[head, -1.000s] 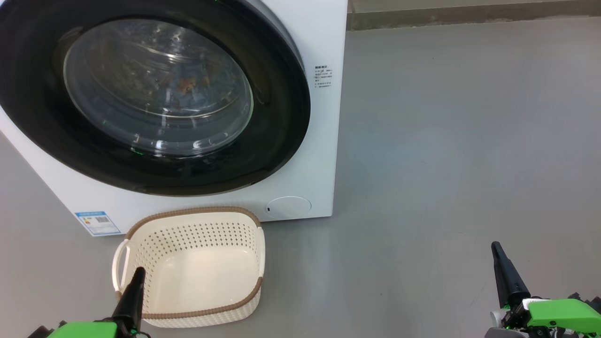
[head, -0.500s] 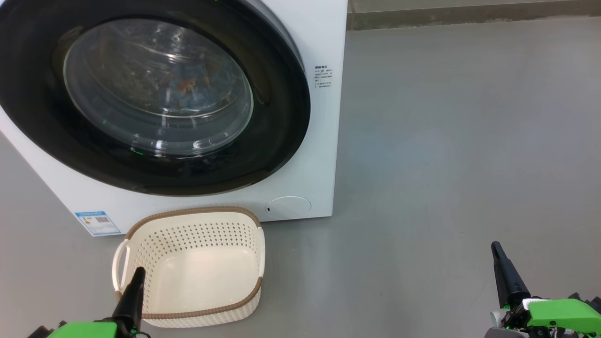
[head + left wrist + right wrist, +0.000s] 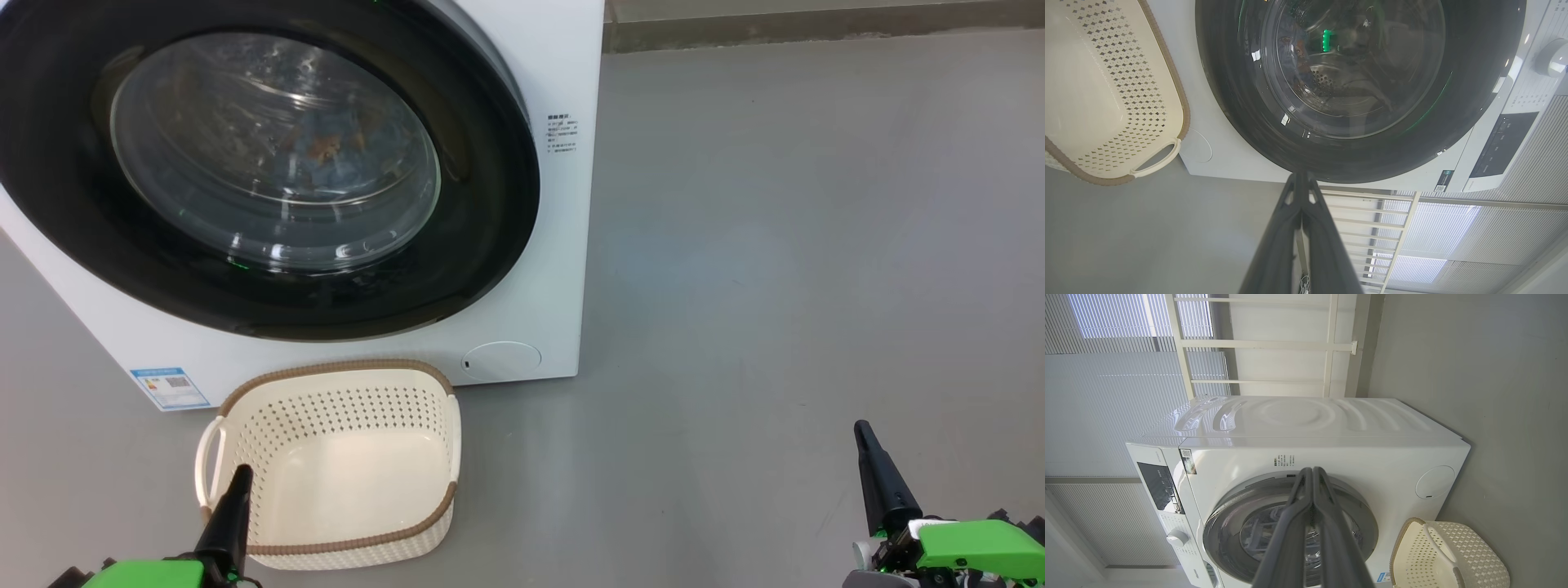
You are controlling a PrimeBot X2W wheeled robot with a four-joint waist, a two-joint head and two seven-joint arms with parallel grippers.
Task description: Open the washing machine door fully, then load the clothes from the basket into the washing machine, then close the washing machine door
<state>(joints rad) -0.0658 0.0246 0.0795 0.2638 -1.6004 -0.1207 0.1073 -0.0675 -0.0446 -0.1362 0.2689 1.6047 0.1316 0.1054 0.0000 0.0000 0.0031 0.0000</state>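
Note:
The washing machine (image 3: 563, 73) (image 3: 1339, 453) stands at the upper left with its door (image 3: 490, 204) (image 3: 1474, 81) shut flat against the front. Through the glass window I make out the clothes (image 3: 326, 147), blue fabric with orange-brown marks, inside the drum. The basket (image 3: 245, 392) (image 3: 1180, 106) (image 3: 1404, 547) sits on the floor in front of the machine, with nothing in it. My left gripper (image 3: 241, 474) (image 3: 1301, 176) is shut, low at the basket's near left edge. Over bare floor at the lower right, my right gripper (image 3: 861, 429) (image 3: 1312, 470) is shut and empty.
Grey floor (image 3: 800, 245) spreads wide to the right of the machine. A round filter cap (image 3: 500, 359) and a blue label sticker (image 3: 170, 387) mark the machine's lower front. A white railing (image 3: 1265, 345) and blinds stand behind the machine.

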